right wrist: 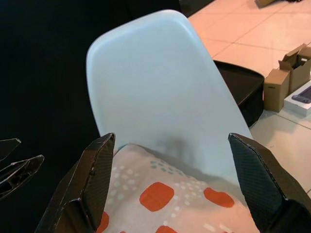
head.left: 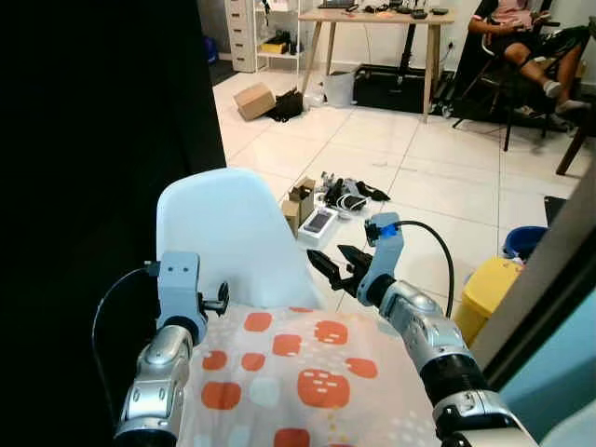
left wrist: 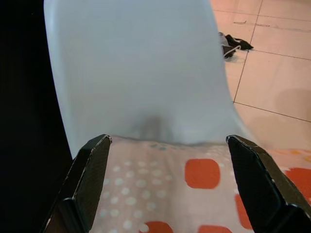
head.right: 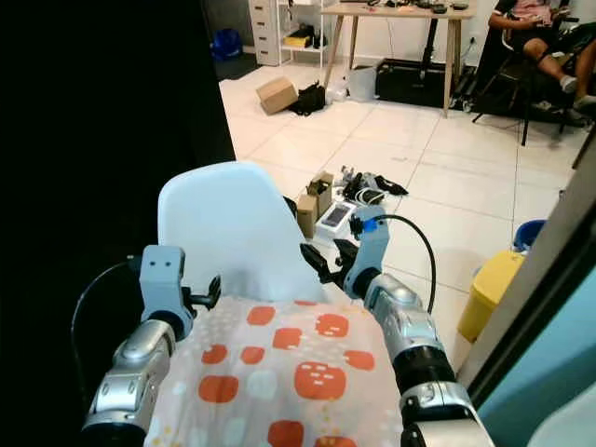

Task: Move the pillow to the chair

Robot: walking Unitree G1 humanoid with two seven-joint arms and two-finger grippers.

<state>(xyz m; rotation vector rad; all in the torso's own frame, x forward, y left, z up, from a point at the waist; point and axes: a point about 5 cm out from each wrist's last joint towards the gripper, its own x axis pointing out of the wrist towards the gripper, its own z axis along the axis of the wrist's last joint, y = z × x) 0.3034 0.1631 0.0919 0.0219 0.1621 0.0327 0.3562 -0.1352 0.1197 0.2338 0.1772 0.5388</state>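
A pale pillow (head.left: pixel 298 372) with orange rounded squares lies on the seat of a light blue shell chair (head.left: pixel 228 223), its far edge against the backrest. My left gripper (head.left: pixel 220 300) hovers at the pillow's far left corner. In the left wrist view this gripper (left wrist: pixel 168 141) is open, with the pillow (left wrist: pixel 194 184) and the backrest (left wrist: pixel 141 63) beyond its fingers. My right gripper (head.left: pixel 335 264) stands at the pillow's far right corner beside the backrest. In the right wrist view it (right wrist: pixel 172 138) is open too, holding nothing.
A black wall (head.left: pixel 93 140) runs along the left behind the chair. Small cardboard boxes and gadgets (head.left: pixel 321 214) litter the tiled floor past the chair. A yellow bin (head.left: pixel 489 289) stands at the right by a slanted pale panel (head.left: pixel 559 251). Far back are a wooden table (head.left: pixel 377 19) and a seated person (head.left: pixel 531 37).
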